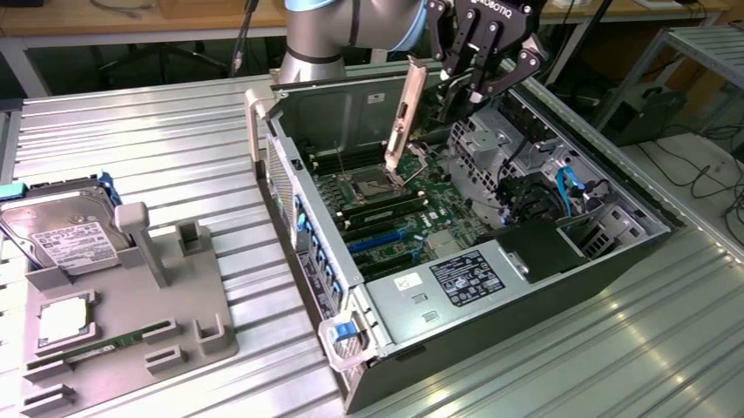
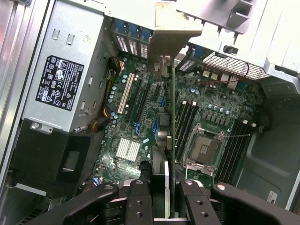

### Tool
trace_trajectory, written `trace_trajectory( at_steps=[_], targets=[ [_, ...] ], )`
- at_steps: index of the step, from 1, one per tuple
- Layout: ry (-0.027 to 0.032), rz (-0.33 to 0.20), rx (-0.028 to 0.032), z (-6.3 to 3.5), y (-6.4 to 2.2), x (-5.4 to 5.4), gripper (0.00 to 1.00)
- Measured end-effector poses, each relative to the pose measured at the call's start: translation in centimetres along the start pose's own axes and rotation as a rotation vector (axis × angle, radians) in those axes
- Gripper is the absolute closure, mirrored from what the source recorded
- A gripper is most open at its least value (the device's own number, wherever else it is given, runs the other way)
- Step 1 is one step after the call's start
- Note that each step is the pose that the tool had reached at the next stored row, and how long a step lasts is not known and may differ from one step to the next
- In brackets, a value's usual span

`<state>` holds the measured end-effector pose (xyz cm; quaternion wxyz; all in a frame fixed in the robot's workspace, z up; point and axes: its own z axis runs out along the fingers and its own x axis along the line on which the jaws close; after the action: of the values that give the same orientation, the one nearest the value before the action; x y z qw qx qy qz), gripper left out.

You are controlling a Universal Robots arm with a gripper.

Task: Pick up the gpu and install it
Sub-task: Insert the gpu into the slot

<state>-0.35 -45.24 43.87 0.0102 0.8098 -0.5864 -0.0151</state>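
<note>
**GPU held on edge above the open case**

Ribbed metal tabletop [image 1: 174,122] carries an open black and silver computer case [image 1: 465,261] lying on its side, its green motherboard [image 1: 402,218] exposed. Above it, the black gripper [image 1: 471,74] is closed on the thin green circuit-board gpu with a silver bracket [image 1: 403,113], holding it upright on edge over the motherboard, not seated. On the exterior view's left, a grey holder [image 1: 174,305] carries a silver labelled hard drive [image 1: 64,231].

A silver-grey arm [image 1: 320,35] with a light-blue joint cap carries black linked fingers [image 2: 140,206] (white lettering above).
</note>
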Motion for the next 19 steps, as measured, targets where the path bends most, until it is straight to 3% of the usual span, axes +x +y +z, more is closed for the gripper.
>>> trace_trajectory(
  at_steps=[9,10,12,13,16,18,19],
  targets=[
    [-0.0006,0.018,0.0002,0.50,0.00,0.0,0.72],
    [-0.0018,0.053,0.0007,0.99,0.00,0.0,0.72],
    [-0.0057,0.177,0.0026,1.98,-0.03,0.0,0.72],
    [-0.0064,0.207,0.0043,2.69,0.11,0.0,0.72],
    [-0.0069,0.212,0.0029,3.61,0.19,0.0,0.72],
    [-0.0085,0.255,0.0034,3.98,0.19,0.0,0.72],
    [-0.0085,0.269,0.0034,4.69,0.16,0.1,0.72]
  ],
)
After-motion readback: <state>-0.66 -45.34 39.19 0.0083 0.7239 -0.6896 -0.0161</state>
